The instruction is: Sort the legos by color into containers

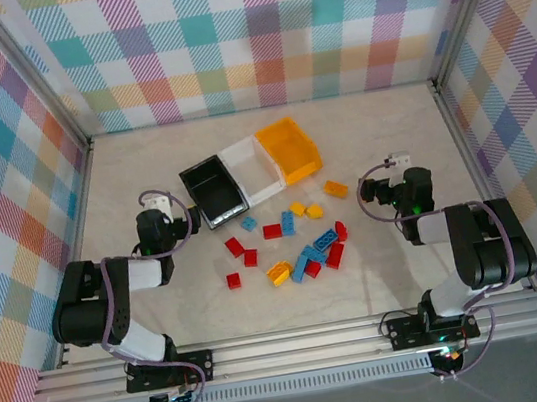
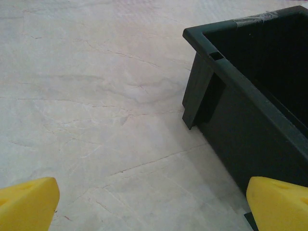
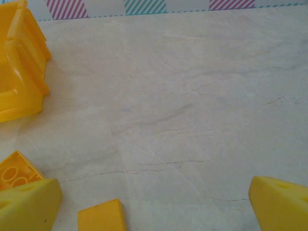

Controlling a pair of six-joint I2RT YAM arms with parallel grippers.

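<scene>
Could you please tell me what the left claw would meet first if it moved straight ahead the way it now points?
Probably the black bin: its side wall stands just ahead of one finger of the open left claw, while bare table lies ahead of the middle. Depth is hard to judge.

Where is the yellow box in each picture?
Top view: the yellow bin sits near the middle, at the right end of the row of three bins.
Right wrist view: the yellow bin pokes in at the upper left edge.
Left wrist view: here you see the black bin, the row's other end.
Shared landmark: the pale, crackled table under everything.
</scene>
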